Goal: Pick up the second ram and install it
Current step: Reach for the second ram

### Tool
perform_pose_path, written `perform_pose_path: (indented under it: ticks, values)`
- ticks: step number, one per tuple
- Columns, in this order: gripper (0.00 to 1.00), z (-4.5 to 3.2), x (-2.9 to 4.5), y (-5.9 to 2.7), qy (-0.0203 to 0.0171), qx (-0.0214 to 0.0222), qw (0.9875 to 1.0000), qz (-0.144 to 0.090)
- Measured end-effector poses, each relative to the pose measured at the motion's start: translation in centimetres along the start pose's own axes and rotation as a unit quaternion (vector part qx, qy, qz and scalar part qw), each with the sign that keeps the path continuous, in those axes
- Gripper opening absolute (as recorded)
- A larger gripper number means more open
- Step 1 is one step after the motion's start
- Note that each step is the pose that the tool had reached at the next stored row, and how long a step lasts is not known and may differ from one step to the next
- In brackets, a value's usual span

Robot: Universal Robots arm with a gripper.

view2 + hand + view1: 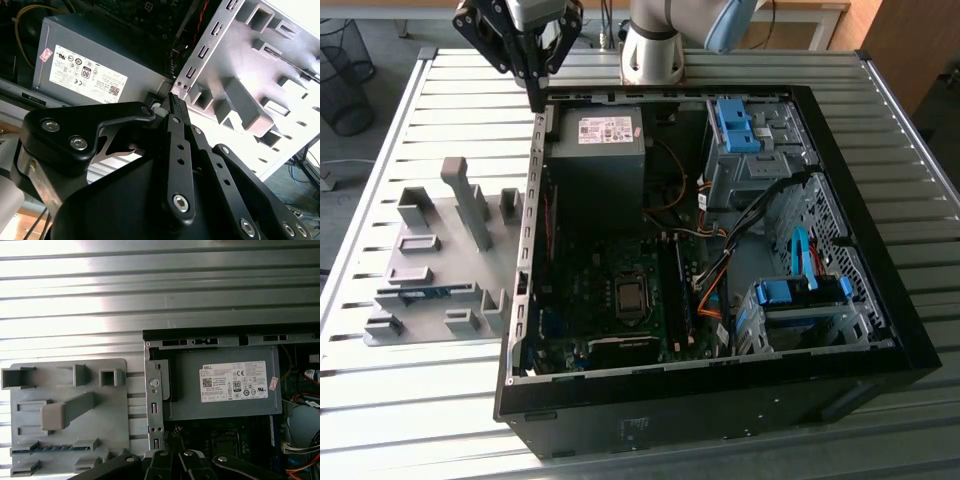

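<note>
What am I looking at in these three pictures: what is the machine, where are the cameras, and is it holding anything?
The machine is one robot arm ending in a gripper. The exterior view looks on from off the arm; both wrist views come from cameras riding on it. On the slatted metal table lies an open computer case, with a grey tray beside it on the exterior view's left. A blue ram stick sits in a tray slot. The gripper hangs above the case's corner near the power supply, jaws shut, holding nothing.
</note>
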State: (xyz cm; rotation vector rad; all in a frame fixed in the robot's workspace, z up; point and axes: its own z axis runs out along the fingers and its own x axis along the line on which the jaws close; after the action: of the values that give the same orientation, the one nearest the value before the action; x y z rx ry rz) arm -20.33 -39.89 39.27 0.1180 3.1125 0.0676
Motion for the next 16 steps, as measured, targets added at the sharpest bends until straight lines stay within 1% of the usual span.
perform_pose_path:
  ticks: [16]
  values:
    - [0.10, -0.02, 1.12, -0.09, 0.0000, 0.0000, 1.0000, 0.000]
